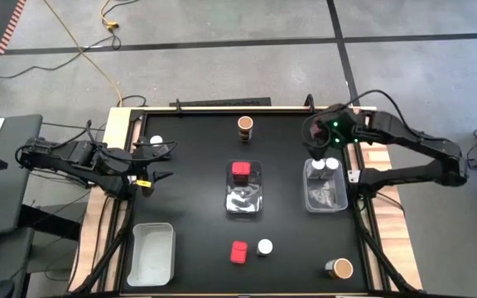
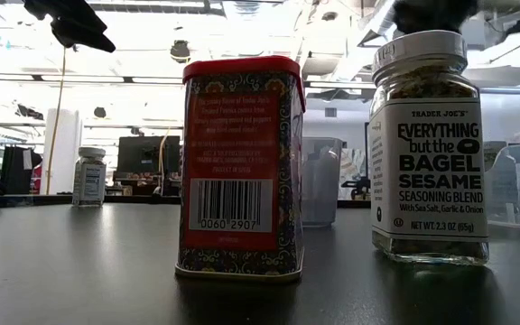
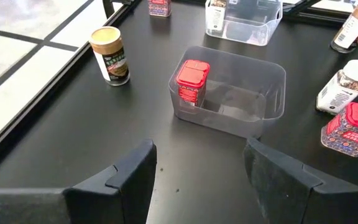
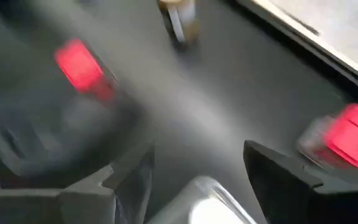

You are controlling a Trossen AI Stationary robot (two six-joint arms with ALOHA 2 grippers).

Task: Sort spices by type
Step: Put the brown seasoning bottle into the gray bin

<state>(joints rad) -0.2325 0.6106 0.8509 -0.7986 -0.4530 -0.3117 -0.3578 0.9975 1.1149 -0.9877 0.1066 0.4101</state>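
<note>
Nearest the front edge of the table [image 1: 197, 165], a red tin [image 1: 238, 252] and a white-lidded jar [image 1: 265, 247] stand side by side. Farther back, the middle bin [image 1: 244, 203] holds another red tin [image 1: 241, 170]. The left tool [image 1: 157, 162] waits apart near a small jar [image 1: 156, 142]; the right tool [image 1: 320, 146], also apart, hangs over the right bin [image 1: 325, 197].

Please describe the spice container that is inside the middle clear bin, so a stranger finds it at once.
Find the clear plastic rectangular bin at the centre of the black table. In its far end stands a red square-topped spice tin, the only red container inside any bin.
</note>
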